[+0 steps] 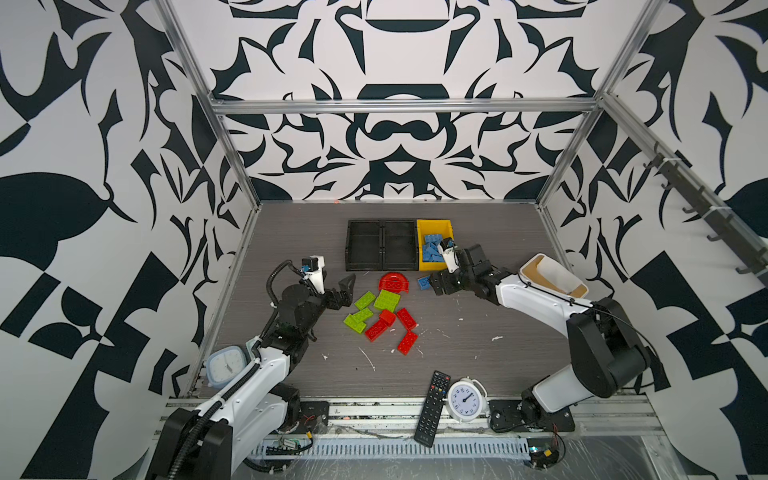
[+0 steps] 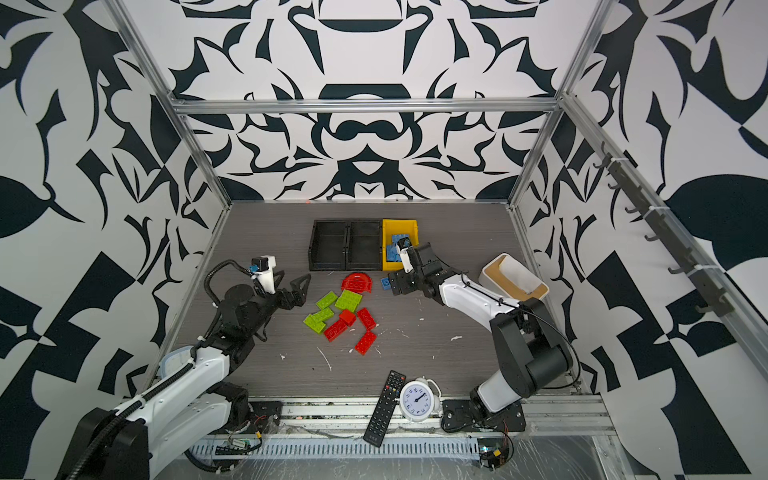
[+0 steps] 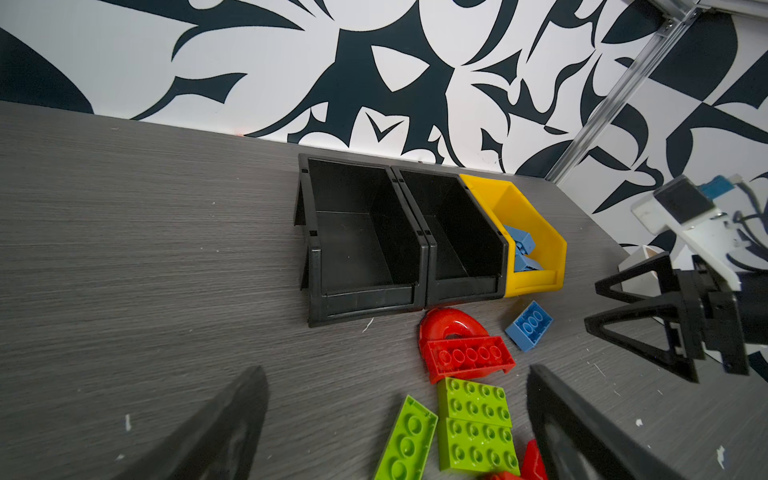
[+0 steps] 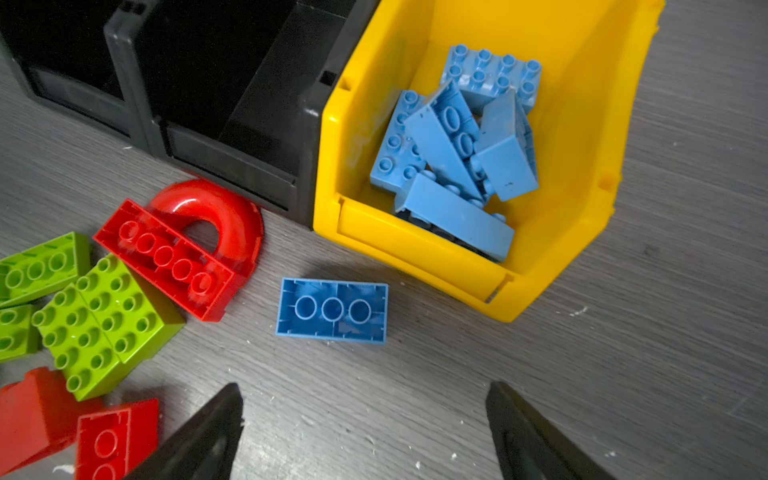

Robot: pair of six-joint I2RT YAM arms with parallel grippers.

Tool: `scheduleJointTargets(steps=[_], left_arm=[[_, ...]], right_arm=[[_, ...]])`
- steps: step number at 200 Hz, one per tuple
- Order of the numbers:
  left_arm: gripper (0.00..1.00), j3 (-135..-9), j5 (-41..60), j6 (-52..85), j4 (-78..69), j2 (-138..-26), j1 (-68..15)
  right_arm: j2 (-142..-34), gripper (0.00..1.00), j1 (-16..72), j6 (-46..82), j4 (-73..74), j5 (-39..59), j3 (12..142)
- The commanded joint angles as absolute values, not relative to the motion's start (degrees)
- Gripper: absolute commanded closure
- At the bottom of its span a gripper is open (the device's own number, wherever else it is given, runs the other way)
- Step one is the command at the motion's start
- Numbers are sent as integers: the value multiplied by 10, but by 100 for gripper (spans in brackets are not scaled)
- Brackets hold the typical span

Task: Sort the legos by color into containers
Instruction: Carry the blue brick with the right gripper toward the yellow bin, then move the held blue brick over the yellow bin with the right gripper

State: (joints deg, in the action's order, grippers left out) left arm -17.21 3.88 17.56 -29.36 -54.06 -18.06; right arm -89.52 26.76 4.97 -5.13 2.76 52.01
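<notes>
Red bricks (image 1: 406, 343): several are scattered on the table (image 1: 457, 353), nearest the front; none has been sorted.
Green bricks (image 1: 386, 300): about four are bunched just behind and beside the red ones, some touching them.
Left gripper (image 1: 344, 291): it is held wide open and empty, beside the green bricks and clear of them.
Right gripper (image 4: 363, 395): its jaws are spread wide and nothing is gripped; it is aimed at the loose blue brick, near but not touching it.
Loose blue brick (image 4: 332, 311): it lies studs down with its hollow underside up, on the table just in front of the bin's lowered lip.
Handling: the brick is judged light, rigid and not fragile. Its smooth walls are likely to be slippery.
Hold: the two long side walls are best pinched across the short width, low and square, so that the brick is not squeezed out.
Red half-round piece (image 4: 224, 208): it lies just beside the front of the black trays. Its curved back is judged a poor surface for a grip.
Black trays (image 3: 365, 297): the two joined compartments are both empty.
Yellow bin (image 4: 415, 245): blue bricks (image 4: 453, 145) are heaped inside, so blue is judged nearly done.
</notes>
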Motion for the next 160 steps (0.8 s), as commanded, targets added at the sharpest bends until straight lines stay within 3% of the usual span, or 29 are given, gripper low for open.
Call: scheduleJointTargets(steps=[1,160], left_arm=[[1,-171,39,174,-305,-537,-180],[1,-175,40,174,-300,-538,-180]], right_arm=[[-905,6,273,43,-34,15,541],[-1019,6,299,40,-46,-5,610]])
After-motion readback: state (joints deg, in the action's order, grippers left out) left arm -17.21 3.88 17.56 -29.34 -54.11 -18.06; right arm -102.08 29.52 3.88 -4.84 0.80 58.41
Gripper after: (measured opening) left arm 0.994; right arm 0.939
